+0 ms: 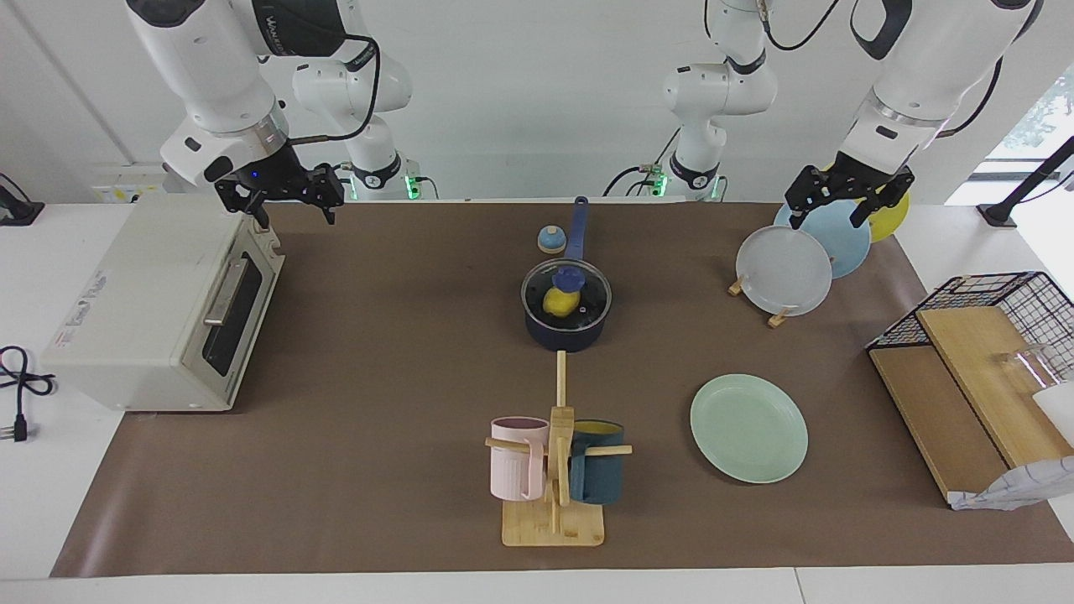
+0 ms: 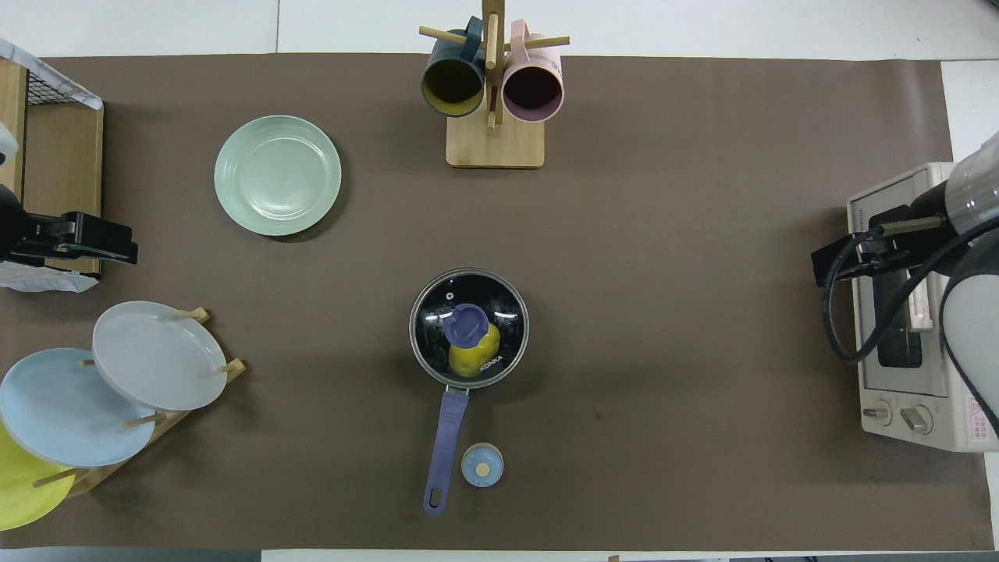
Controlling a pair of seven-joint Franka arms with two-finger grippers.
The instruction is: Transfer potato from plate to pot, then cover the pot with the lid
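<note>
Robot lab: mock kitchen table, toaster oven.

Plain white wall stood back of my table. White tabletop carried a brown mat over most of it. A window showed at the left arm's end, daylight and greenery through it. A wall socket box sat low on the wall near the toaster oven, black power cord trailing on the white surface beside it. Even, soft light, faint shadows.
</note>
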